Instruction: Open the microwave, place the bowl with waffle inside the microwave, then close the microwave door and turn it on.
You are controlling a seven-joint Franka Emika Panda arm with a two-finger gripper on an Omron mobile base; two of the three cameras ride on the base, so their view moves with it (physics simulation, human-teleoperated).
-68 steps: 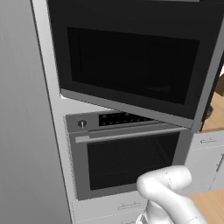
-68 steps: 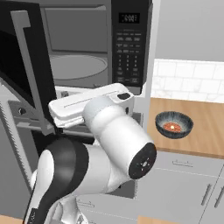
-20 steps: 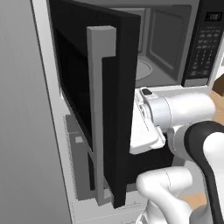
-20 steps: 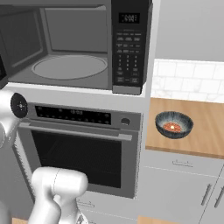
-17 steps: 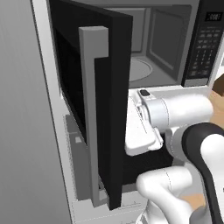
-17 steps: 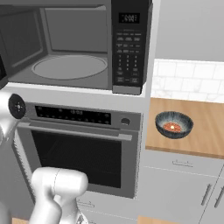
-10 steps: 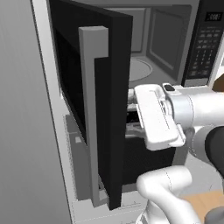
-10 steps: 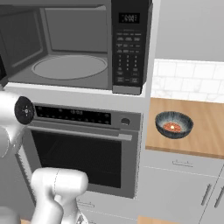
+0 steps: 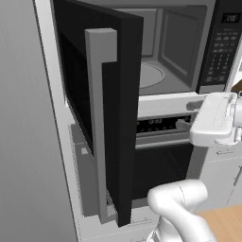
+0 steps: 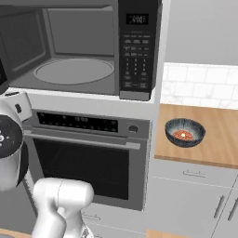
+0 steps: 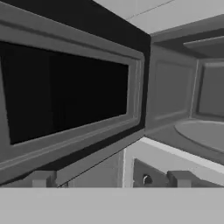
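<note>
The gripper [image 11: 109,179] is seen with its two dark tips spread wide apart and nothing held between them, pointed at the inner face of the microwave door [image 11: 65,96] with the open cavity off to the right. In the left base view the white hand is carried in front of the silver oven [image 9: 160,156], just below the microwave [image 9: 175,56], to the right of the swung-out door. The door is shown standing wide open on its left hinge, its long grey bar handle [image 9: 101,123] turned toward the near side, so the first step is judged done. The grey interior and the round glass turntable [image 10: 74,70] are exposed and nothing is set on them. The bowl [image 10: 185,132] is found well to the right on the wooden desk [image 10: 218,139], with the waffle [image 10: 182,135] lying in it, untouched and well apart from the gripper. Still to be done, as judged: the bowl is to be grasped and carried onto the turntable, the door is to be shut, and the keypad panel [image 10: 135,51] is to be pressed to start the microwave
</note>
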